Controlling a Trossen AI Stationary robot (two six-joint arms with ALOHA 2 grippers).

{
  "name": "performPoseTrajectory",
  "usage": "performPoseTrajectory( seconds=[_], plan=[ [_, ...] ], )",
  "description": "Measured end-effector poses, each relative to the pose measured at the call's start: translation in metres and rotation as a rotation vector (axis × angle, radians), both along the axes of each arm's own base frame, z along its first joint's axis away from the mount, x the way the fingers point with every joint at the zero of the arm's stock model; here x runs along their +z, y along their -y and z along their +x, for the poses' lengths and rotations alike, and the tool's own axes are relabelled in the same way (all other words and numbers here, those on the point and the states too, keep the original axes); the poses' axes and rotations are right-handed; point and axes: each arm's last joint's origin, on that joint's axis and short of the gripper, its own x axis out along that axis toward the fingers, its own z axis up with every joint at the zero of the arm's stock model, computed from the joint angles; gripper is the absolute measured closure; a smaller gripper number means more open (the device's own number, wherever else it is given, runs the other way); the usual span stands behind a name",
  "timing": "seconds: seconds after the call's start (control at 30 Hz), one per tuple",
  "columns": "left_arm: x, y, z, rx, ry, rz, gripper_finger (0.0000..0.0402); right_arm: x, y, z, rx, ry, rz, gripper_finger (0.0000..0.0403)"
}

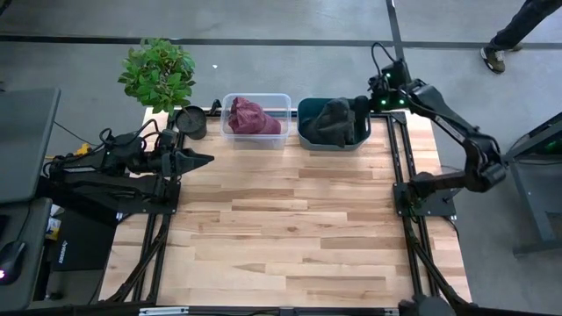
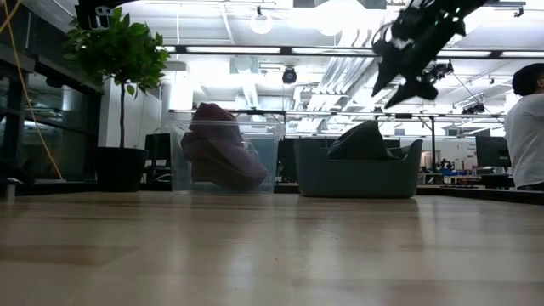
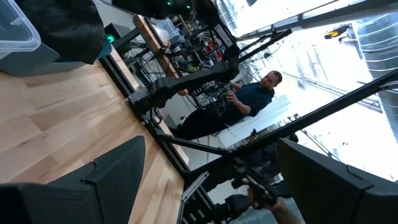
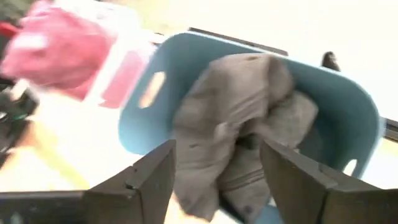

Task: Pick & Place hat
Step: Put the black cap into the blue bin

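1. Hat [image 4: 230, 118]: grey, crumpled, lying in the teal basket [image 1: 307, 136] at the far edge of the table [image 1: 290, 228]; not yet gripped.
2. Right pincer [image 4: 217, 177] hangs above the basket, fingers apart, nothing between them.
3. Judgement: descend straight onto the raised fold of fabric, keep clear of the basket wall, close only once the cloth sits between both fingers.
4. Clear bin [image 1: 256, 98], just beside the basket, holds a maroon hat [image 1: 253, 117].
5. Left pincer [image 1: 206, 160] waits at the table's left edge; fingers apart.
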Motion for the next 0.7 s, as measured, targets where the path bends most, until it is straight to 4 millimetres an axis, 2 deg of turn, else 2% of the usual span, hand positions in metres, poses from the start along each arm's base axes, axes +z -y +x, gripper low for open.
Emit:
performPoseTrajectory(
  seconds=[0.17,0.37,0.53,0.7],
  plan=[
    [0.0,0.0,0.0,0.0,-0.001,0.0,0.0062,0.017,-0.029,0.003,0.06,0.033,-0.026,0.0247],
    [0.0,0.0,0.0,0.001,-0.001,0.0,0.0062,0.029,-0.058,0.011,0.09,0.072,-0.028,0.0382],
    [0.0,0.0,0.0,0.001,-0.002,0.0,0.0062,0.025,-0.079,0.024,0.057,-0.011,0.006,0.0394],
    [0.0,0.0,0.0,0.001,-0.002,0.002,0.0062,0.017,-0.103,0.049,0.063,-0.077,0.018,0.04]
  ],
)
